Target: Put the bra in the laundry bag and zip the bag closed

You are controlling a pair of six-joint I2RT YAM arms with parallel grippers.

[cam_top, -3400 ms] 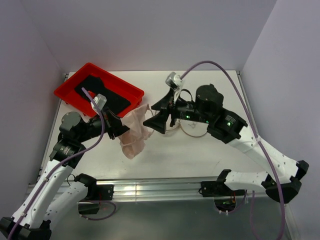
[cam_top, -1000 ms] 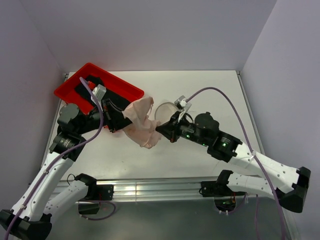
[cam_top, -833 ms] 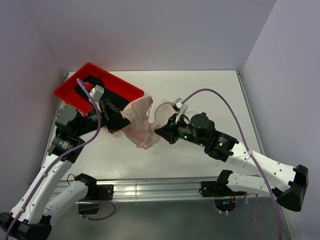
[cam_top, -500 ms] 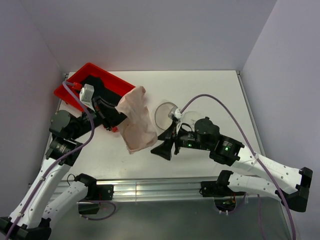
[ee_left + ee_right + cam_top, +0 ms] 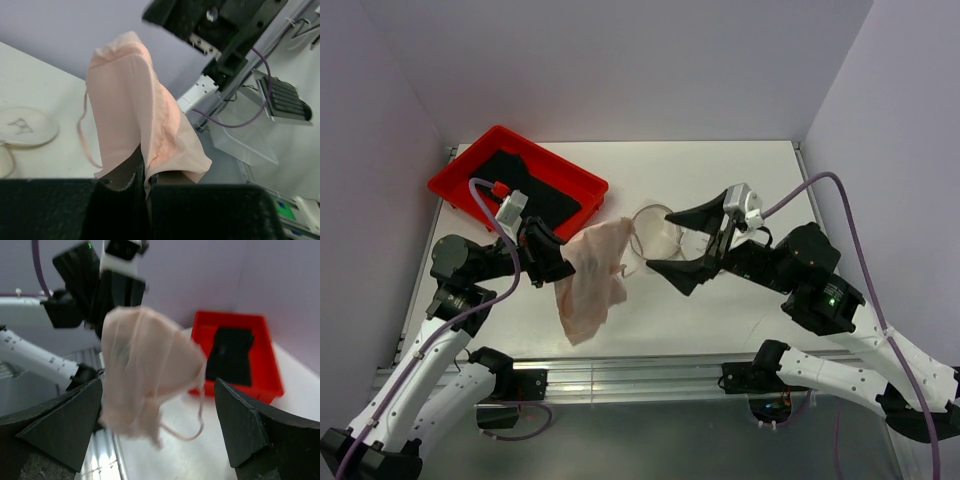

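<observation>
The left gripper (image 5: 546, 262) has its jaws pinched on one edge of the bra (image 5: 592, 285), and the fabric covers their tips in the left wrist view. The bra droops over the bench (image 5: 740, 165); I can't tell whether its lower end touches. The right gripper (image 5: 686, 243) has its jaws spread wide around nothing, and it cuts off part of the laundry bag (image 5: 653, 225), which lies just beside the bra. I can't make out the bag's zip. The bra is blurred in the right wrist view.

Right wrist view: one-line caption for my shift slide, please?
Open right claw frames the bra dangling from the left claw, red tray with black cloth behind.
</observation>
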